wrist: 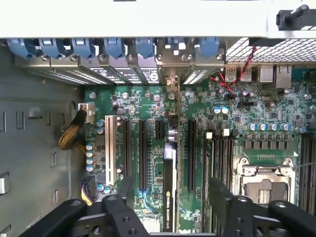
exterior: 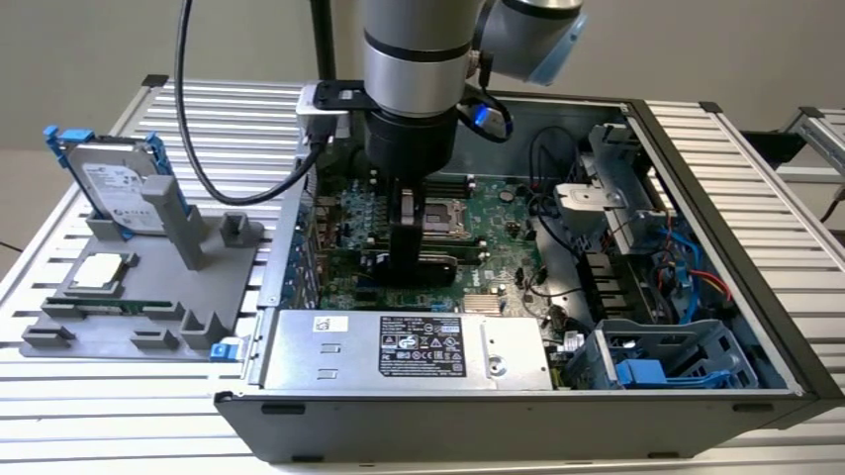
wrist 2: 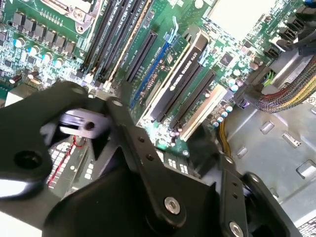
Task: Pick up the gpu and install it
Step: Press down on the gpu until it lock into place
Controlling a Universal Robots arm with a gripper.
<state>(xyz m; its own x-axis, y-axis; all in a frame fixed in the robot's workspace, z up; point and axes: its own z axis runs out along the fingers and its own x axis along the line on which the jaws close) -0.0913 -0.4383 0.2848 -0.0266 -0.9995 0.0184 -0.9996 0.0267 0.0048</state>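
A silver, cylindrical arm [exterior: 412, 49] is showing a black band, a grey-blue joint cap at its two o'clock, and a black cable looping off at nine o'clock. The gripper [exterior: 418, 259] is wearing matte black linkages (silver screws dotting them in both wrist views).

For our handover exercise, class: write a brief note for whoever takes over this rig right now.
Gripper: open, low inside the computer case, its fingers either side of the gpu, apart from it.
Gpu: on edge in a slot of the motherboard, bracket end toward the rear wall.
Done: gpu placed in the slot and released.
Left: whether it is fully seated cannot be told.
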